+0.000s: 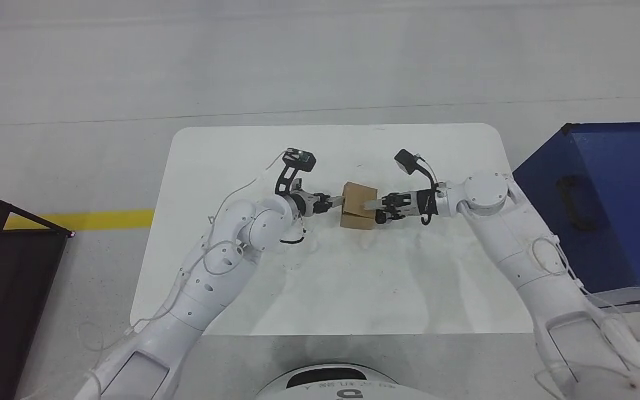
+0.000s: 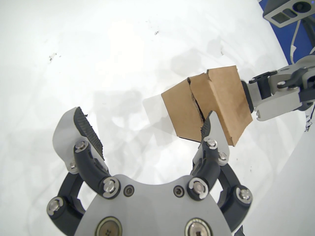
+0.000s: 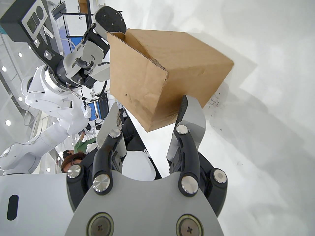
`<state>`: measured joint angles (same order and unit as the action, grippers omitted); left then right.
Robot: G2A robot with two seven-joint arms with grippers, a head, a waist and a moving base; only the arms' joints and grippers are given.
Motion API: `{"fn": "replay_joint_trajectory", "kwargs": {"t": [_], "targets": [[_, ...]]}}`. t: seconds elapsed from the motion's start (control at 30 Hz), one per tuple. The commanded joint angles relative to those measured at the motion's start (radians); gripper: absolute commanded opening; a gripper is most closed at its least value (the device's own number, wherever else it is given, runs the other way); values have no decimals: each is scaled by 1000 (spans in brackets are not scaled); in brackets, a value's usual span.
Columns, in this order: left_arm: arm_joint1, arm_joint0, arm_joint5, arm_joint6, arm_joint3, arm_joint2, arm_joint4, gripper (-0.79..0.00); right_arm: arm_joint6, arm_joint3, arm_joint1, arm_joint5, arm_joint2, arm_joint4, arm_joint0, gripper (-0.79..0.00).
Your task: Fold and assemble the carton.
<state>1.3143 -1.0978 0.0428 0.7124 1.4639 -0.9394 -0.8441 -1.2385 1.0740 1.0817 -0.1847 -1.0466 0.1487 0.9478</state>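
The left gripper is held wide open, with 1 fingertip touching the carton's near end and the other well apart from it. The right gripper appears to be still partly open, closing on the carton's opposite lower corner. The white table lies beneath both arms, and the carton sits near its middle, between the 2 grippers. On the end facing the left gripper, 2 flaps are folded in, with a ragged seam gaping between them.

The step in hand is judged to be the pressing shut of that end. A firm far hold is needed. The fingertip should be laid flat on a flap beside the seam, not poked into it. The push should be aimed straight at the right gripper, so the carton is neither twisted nor crushed.
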Motion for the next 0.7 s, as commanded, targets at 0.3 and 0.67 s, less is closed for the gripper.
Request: {"fn": "replay_joint_trajectory", "kwargs": {"t": [0.3,0.67], "targets": [[3,-3,6,3,-3,3,-9,0,3,-24,6,3,21,5,-19,-391],[-1,-22,7,2,15,-18,-21,0,25,-19,5,27,30,-10,-19,-480]]}}
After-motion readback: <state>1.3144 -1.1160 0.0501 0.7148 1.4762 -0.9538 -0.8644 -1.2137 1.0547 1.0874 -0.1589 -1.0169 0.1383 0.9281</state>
